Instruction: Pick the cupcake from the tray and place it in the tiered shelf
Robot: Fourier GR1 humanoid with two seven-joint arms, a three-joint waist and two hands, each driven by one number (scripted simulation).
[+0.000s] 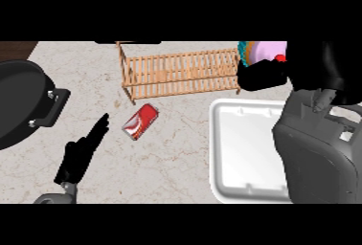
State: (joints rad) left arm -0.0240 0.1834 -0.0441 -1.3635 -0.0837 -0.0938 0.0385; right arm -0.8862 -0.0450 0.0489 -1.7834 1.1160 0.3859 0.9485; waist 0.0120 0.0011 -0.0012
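Right hand [263, 76] is curled round the cupcake [265, 51], lifted off the white tray [237, 158] and just beside the wooden tiered shelf [180, 72], likely for placing, while left hand [81, 150] rests with fingers straight over the counter [170, 158] near a red can [140, 121].

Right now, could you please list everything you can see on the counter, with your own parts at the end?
Tiered shelf: one, light wood slats, top centre.
Cupcake: one, pink with teal wrapper, held at the shelf's right end.
Tray: one, white, right of centre.
Red can: one, lying below the shelf.
Pan: one, black, left edge.
Left hand: black, fingers straight, lower left.
Right hand: black, curled round the cupcake, upper right.
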